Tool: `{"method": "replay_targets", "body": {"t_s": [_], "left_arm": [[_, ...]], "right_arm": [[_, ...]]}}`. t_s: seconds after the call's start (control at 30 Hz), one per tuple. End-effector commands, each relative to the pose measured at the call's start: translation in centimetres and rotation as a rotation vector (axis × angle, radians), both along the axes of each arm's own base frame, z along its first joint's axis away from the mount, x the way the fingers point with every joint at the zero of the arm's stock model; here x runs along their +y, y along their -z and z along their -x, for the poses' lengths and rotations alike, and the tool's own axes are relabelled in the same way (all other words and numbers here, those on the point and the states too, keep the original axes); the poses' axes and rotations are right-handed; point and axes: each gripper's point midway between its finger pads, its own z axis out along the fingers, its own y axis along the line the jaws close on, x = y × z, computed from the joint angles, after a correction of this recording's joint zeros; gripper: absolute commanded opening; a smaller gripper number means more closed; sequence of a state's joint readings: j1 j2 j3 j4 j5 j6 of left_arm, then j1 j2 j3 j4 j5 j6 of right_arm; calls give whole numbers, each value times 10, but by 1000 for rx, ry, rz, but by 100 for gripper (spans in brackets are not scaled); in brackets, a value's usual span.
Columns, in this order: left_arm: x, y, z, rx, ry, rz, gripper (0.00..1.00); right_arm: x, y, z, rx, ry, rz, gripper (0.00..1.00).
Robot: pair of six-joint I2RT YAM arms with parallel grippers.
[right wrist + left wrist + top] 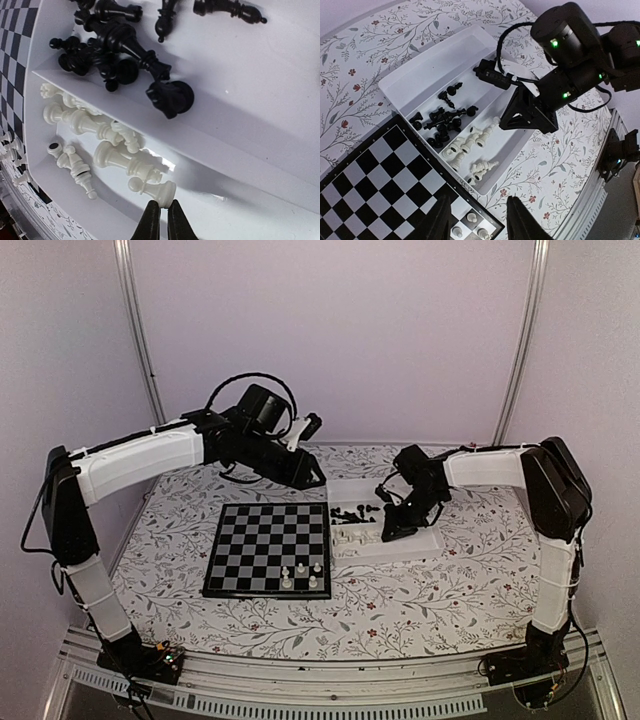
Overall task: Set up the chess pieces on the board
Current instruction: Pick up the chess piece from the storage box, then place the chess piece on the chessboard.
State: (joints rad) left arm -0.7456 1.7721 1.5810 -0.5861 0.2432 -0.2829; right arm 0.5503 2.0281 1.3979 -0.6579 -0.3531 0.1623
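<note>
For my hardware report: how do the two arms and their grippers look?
Both arms, left arm and right arm, have white link covers and black joints. Black cables loop near the wrists. The left gripper and right gripper are black, with slim tapered fingers.

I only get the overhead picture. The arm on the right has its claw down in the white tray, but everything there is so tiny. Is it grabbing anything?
Observer: Its own camera shows the right claw shut, its tips right at the base of a white pawn lying on its side. I cannot confirm a firm pinch.
Operator: Are there more white ones? I hardly see any.
Observer: Yes, several white pieces lie toppled in one compartment of the tray, and the black pieces lie in the other.
Operator: And the other claw?
Observer: The left claw is open and empty.
</note>
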Motion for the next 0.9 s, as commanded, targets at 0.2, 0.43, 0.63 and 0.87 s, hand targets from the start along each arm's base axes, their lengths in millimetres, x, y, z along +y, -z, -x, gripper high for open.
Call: {"method": "replay_targets", "body": {"t_s": [0.2,0.43,0.63,0.87], "left_arm": [[-24,19,9,40,51,95,41],[-70,43,4,151,124,266,40],[-94,64,-5,225,154,287,39],[-110,82,-4,293,181,318,39]], "right_arm": [[17,-56,4,-59,-30,-155,8],[27,-73,5,-70,-61,-222,8],[34,-84,7,-68,-77,-267,8],[36,-91,9,-76,-86,-290,8]]}}
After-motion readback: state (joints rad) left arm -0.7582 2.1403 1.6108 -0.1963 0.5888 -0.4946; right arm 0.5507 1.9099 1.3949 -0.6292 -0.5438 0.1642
